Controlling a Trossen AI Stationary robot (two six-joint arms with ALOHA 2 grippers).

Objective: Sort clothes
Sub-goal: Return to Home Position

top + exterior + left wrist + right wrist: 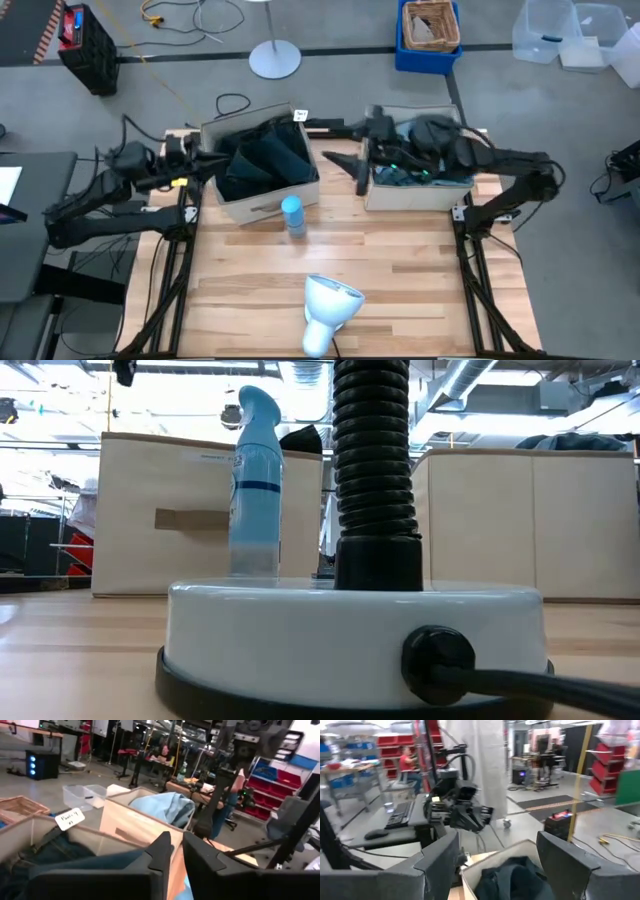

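Note:
Two beige boxes stand at the table's far side. The left box (262,165) holds dark teal-black clothes (268,158), which also show in the right wrist view (512,875). The right box (420,178) holds a heaped light blue garment (165,805). My left gripper (212,160) (176,851) is shut and empty over the left box's left wall. My right gripper (350,170) (500,855) is open and empty, in the gap between the two boxes.
A small blue bottle (292,215) (255,480) stands in front of the left box. A white lamp (328,305) with a round base (360,630) and black hose stands near the table's near edge. Bare wood (430,270) lies at the near right.

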